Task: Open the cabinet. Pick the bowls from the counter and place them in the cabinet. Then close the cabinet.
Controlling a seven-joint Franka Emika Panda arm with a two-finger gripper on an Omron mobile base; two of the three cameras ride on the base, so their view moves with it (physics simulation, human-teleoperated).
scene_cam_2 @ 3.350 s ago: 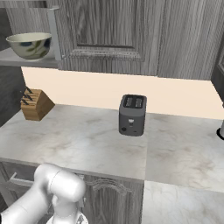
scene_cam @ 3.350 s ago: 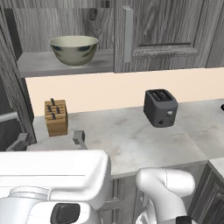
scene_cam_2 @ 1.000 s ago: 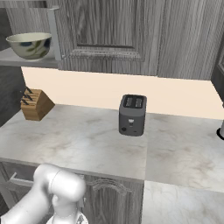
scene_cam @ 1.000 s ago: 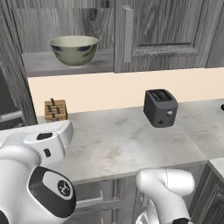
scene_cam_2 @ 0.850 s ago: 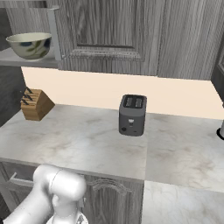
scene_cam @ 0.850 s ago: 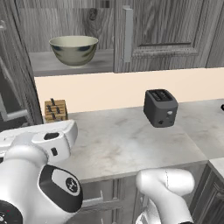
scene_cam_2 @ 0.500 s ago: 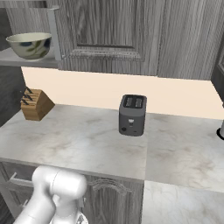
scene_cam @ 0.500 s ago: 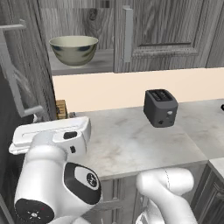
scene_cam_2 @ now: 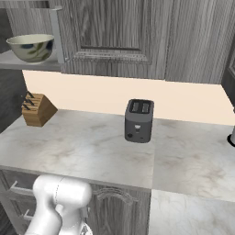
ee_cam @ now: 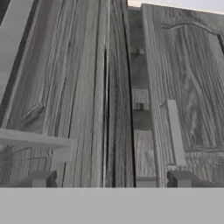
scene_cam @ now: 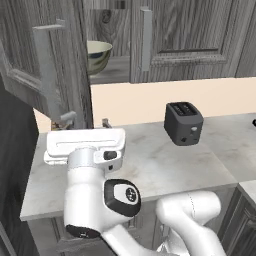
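Looking along my hand [ee_cam: 109,179], I see its fingers spread wide with nothing between them, facing the grey wood-grain cabinet [scene_cam: 200,35]. Its left door [scene_cam: 45,60] stands swung open. One beige-olive bowl [scene_cam_2: 31,47] sits on the shelf [scene_cam_2: 27,64] inside. A toaster [scene_cam_2: 138,120] and knife block [scene_cam_2: 37,109] stand on the worktop [scene_cam_2: 82,147].
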